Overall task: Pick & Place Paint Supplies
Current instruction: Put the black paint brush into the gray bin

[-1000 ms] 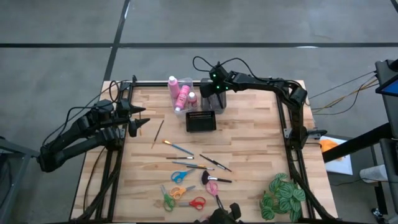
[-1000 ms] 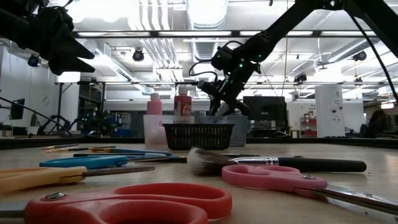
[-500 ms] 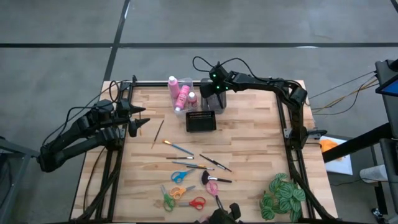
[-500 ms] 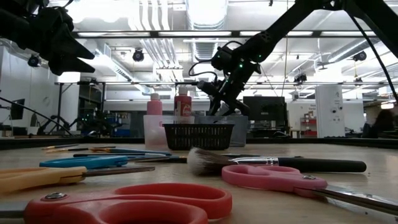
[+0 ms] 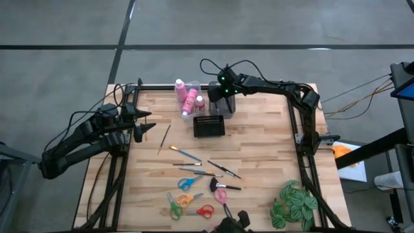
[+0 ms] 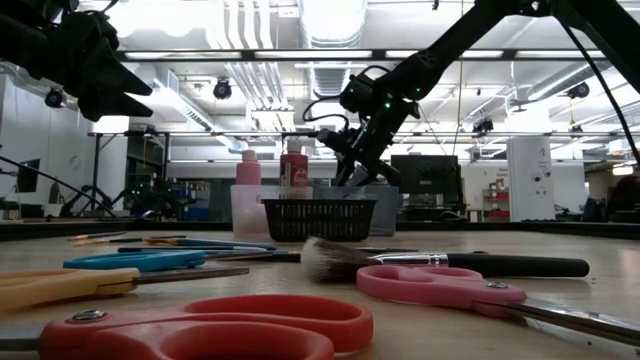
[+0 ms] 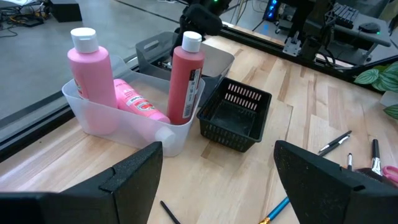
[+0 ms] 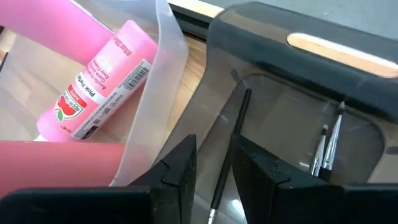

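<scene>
Your left gripper hovers off the table's left edge, fingers spread wide, holding nothing. Three pink bottles sit in the clear bin, one lying down, half hidden. Loose brushes and scissors lie mid-table. Your right gripper hangs over the grey bin, fingers narrowly parted around a black brush; you can't tell if they touch it.

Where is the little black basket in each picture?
High view: black basket at the table's far middle.
Low view: black basket in the centre, far back.
Left wrist view: black basket in the centre.
Right wrist view: not in it.
Shared landmark: clear bin of pink bottles beside it.
</scene>
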